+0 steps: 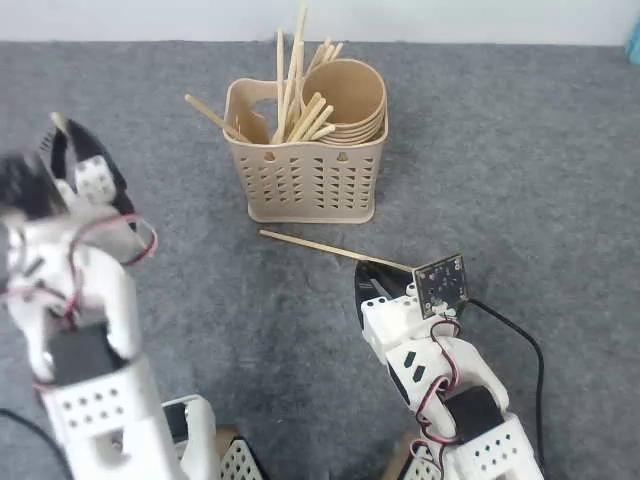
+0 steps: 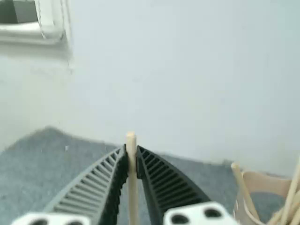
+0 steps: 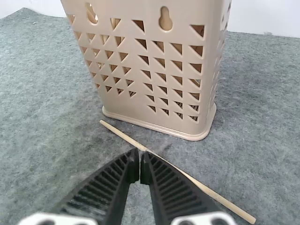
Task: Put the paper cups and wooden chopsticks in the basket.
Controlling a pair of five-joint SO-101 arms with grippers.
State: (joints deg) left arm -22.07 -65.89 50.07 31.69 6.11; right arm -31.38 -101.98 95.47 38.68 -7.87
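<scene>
So the paper cups [image 1: 352, 92] and most chopsticks [image 1: 291, 85] sit in the basket [image 1: 305, 185], upper middle of frame. One loose chopstick [image 1: 320, 245] lies on the grey carpet [image 1: 520, 150] just below it. Right gripper [image 3: 139, 158] is closed on nothing, tips right by that stick. Left gripper [image 2: 131, 154], far left, pinches a raised chopstick [image 2: 133, 190].

grey felt-like mat [image 1: 520, 150] covering the table, spread beneath and ahead of the right pincer [image 3: 139, 157]. plain white wall [image 2: 187, 70] beyond the left pincer [image 2: 132, 152], bearing a white frame [image 2: 47, 23]. small teal object [image 1: 635, 40] at the mat's far edge, well apart from both.
</scene>
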